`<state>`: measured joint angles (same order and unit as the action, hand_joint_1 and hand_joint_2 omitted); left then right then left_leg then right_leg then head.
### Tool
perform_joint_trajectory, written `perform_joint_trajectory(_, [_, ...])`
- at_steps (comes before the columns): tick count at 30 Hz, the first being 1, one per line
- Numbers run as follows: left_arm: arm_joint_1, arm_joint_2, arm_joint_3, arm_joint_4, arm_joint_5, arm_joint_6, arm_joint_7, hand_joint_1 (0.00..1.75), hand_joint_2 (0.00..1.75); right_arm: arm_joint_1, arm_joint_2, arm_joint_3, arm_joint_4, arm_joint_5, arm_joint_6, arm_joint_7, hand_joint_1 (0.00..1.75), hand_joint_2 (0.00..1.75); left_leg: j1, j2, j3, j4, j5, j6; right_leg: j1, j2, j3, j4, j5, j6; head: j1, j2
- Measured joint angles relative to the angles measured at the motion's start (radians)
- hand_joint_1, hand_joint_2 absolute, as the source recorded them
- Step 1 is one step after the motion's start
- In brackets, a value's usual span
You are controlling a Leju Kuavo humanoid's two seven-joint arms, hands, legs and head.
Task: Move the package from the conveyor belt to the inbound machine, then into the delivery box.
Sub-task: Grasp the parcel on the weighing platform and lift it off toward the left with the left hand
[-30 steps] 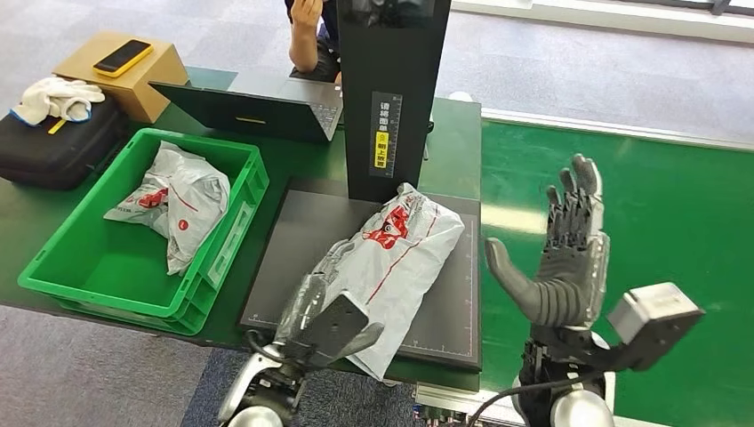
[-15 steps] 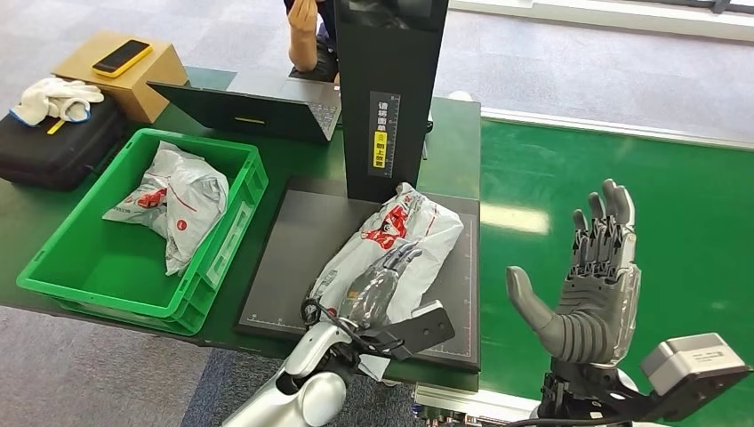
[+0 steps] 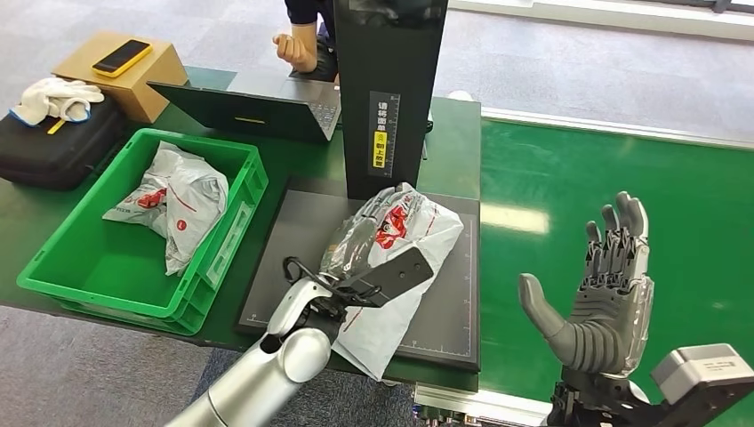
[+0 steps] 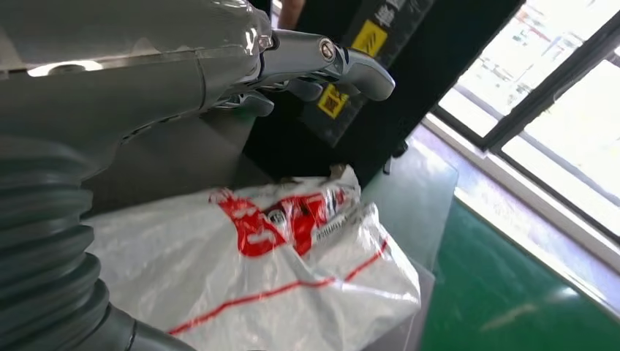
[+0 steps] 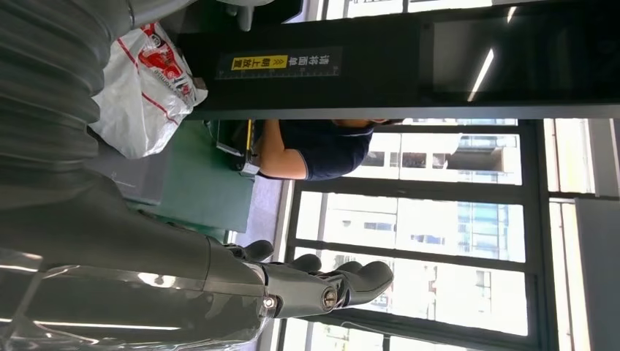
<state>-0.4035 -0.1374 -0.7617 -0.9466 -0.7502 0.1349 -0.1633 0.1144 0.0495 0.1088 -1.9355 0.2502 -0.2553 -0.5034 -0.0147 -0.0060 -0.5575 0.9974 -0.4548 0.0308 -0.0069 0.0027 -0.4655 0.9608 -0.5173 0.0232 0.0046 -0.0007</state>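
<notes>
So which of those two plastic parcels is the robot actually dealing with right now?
Find the tall black machine in the middle of the green table; a flat dark plate lies at its foot. The package lies on that plate, under the left hand. The similar bag lies inside the green crate.

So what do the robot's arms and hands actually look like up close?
Shiny silver tubular arms. Each robot hand, left and right, is grey with darker fingers and a thick grey thumb. A ribbed grey cover sits at the wrist, beside a boxy grey camera block and thin black cables.
</notes>
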Motion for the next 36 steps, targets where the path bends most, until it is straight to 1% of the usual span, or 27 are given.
perform_joint_trajectory(3, [-0.014,0.015,0.010,-0.003,-0.017,-0.001,0.019,0.00,1.75,0.002,0.002,-0.007,-0.009,0.005,0.005,-0.001,0.00,1.75,0.000,0.000,0.000,0.000,0.000,0.000,0.000,0.000,0.000,0.000,0.000,0.000,0.000,0.000])
perform_joint_trajectory(5, [-0.023,0.021,0.012,0.017,-0.035,0.004,0.019,0.00,1.75,0.003,0.003,-0.013,-0.012,0.006,0.004,-0.003,0.00,1.75,0.000,0.000,0.000,0.000,0.000,0.000,0.000,0.000,0.000,0.000,0.000,0.000,0.000,0.000])
perform_joint_trajectory(13, [-0.036,0.023,0.009,0.171,-0.085,0.020,0.004,0.00,1.75,0.013,0.004,-0.023,-0.020,0.003,-0.014,-0.015,0.00,1.75,0.000,0.000,0.000,0.000,0.000,0.000,0.000,0.000,0.000,0.000,0.000,0.000,0.000,0.000])
perform_joint_trajectory(19, [-0.031,0.023,-0.006,0.247,-0.106,0.007,-0.007,0.00,1.75,0.015,0.004,-0.024,-0.021,-0.004,-0.017,-0.020,0.00,1.75,0.000,0.000,0.000,0.000,0.000,0.000,0.000,0.000,-0.001,0.000,0.000,0.000,0.000,0.000])
perform_joint_trajectory(30, [-0.026,0.023,-0.037,0.305,-0.126,-0.005,-0.020,0.00,1.75,0.015,0.004,-0.023,-0.021,-0.015,-0.029,-0.030,0.00,1.75,0.000,0.000,0.000,0.000,0.000,0.000,0.000,0.000,-0.001,0.000,0.000,0.000,0.000,0.000])
perform_joint_trajectory(31, [-0.027,0.023,-0.040,0.306,-0.126,-0.007,-0.022,0.14,1.75,0.014,0.004,-0.023,-0.021,-0.016,-0.029,-0.031,0.00,1.75,0.000,0.000,0.000,0.000,0.000,0.000,0.000,0.000,-0.001,0.000,0.000,0.000,0.000,0.000])
perform_joint_trajectory(34, [-0.028,0.023,-0.048,0.308,-0.131,-0.016,-0.027,1.45,1.75,0.014,0.004,-0.023,-0.021,-0.017,-0.028,-0.034,0.00,1.75,0.000,0.000,0.000,0.000,0.000,0.000,0.000,0.000,-0.001,0.000,0.000,0.000,0.000,0.000])
perform_joint_trajectory(35, [-0.028,0.023,-0.050,0.308,-0.133,-0.019,-0.029,1.75,1.75,0.014,0.004,-0.023,-0.021,-0.018,-0.026,-0.035,0.00,1.75,0.000,0.000,0.000,0.000,0.000,0.000,0.000,0.000,-0.001,0.000,0.000,0.000,0.000,0.000])
perform_joint_trajectory(36, [-0.028,0.023,-0.053,0.308,-0.136,-0.021,-0.031,1.75,1.75,0.014,0.004,-0.023,-0.021,-0.018,-0.023,-0.035,0.00,1.75,0.000,0.000,0.000,0.000,0.000,0.000,0.000,0.000,-0.001,0.000,0.000,0.000,0.000,0.000])
